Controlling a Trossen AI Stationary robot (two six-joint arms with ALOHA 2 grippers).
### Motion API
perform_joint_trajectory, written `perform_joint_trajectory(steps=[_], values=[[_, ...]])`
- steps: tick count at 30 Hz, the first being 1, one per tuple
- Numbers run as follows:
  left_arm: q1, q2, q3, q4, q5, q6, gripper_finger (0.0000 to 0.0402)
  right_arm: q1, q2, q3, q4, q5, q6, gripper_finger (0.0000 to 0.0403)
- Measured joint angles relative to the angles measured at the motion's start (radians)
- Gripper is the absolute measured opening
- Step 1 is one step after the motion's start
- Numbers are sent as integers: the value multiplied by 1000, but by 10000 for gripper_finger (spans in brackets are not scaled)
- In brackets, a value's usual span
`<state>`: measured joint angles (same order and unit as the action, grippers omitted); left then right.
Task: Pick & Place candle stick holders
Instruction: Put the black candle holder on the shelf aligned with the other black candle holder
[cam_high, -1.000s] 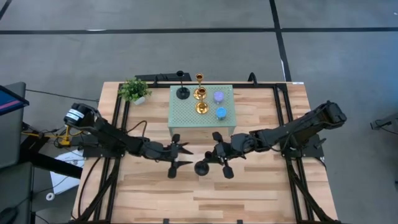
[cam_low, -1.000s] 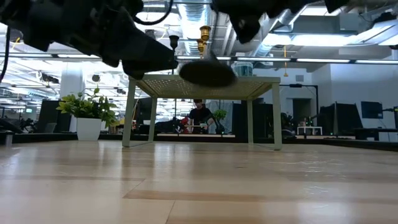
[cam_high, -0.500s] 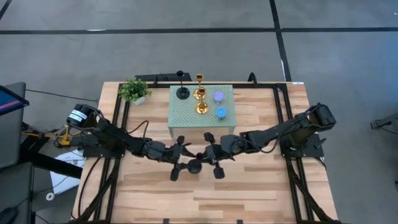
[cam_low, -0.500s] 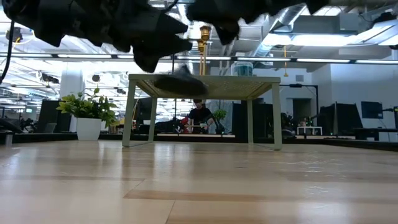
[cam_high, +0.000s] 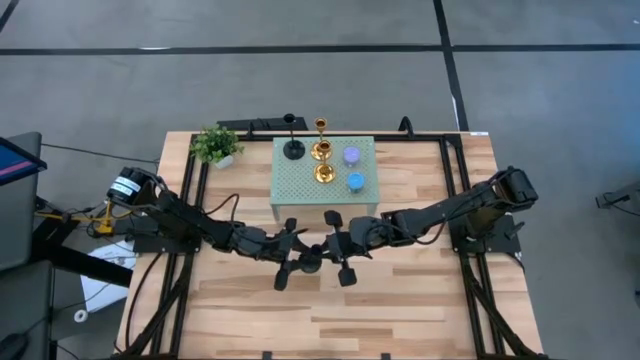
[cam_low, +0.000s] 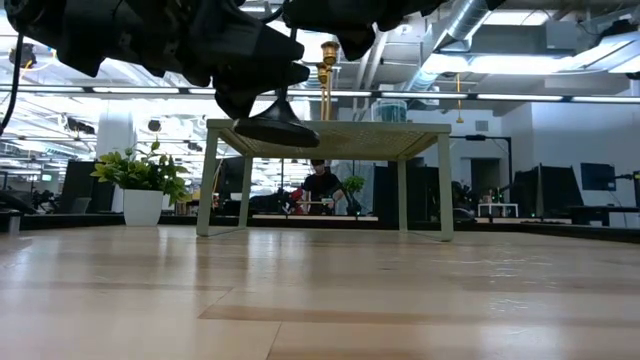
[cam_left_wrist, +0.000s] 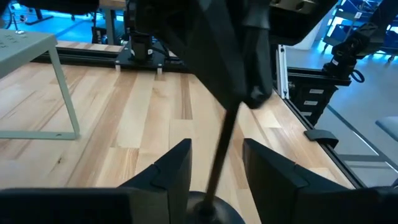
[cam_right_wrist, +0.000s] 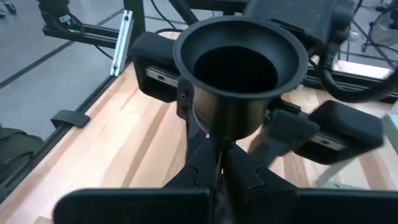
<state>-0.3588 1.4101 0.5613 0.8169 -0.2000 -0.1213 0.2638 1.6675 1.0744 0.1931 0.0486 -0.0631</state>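
A black candle stick holder (cam_high: 312, 262) with a round base (cam_low: 275, 130) and a thin stem (cam_left_wrist: 224, 143) hangs above the table's middle, between my two grippers. My right gripper (cam_high: 328, 250) is shut on it. My left gripper (cam_high: 295, 255) is open, and its two fingers (cam_left_wrist: 174, 171) stand on either side of the stem just above the base, with a gap on each side. A second black holder (cam_high: 293, 148), two gold ones (cam_high: 321, 150), a lilac one (cam_high: 351, 156) and a blue one (cam_high: 354, 181) stand on their bases on the mint-green stand (cam_high: 300, 190). My right gripper pinches the holder's thin stem (cam_right_wrist: 220, 146) just under its cup (cam_right_wrist: 239, 68), between its two fingers. It comes about level from the table's right side, fingers across the stem. The holder is roughly upright but tilted, base lowest, lifted clear of the table.
A small potted plant (cam_high: 215, 145) stands at the far left of the table, beside the stand. The wooden table top (cam_high: 400, 310) lies bare in front of both grippers. A person (cam_low: 322, 185) shows in the room behind, under the stand.
My right gripper has carried the black holder a little to the left, up to my left gripper. The holder's stem now stands between my left gripper's open fingers. The holder has stayed clear of the table.
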Motion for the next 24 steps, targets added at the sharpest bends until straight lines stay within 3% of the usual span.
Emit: perform_joint_trajectory(steps=[8,19,24], values=[[0,0,0,-1,0,0,112,0,-3,0,2,4,-3,0],[-1,0,-1,-10,2,21,17,0,-4,0,15,3,-9,0],[0,0,-1,-10,2,28,24,2,-5,0,15,4,-11,5]])
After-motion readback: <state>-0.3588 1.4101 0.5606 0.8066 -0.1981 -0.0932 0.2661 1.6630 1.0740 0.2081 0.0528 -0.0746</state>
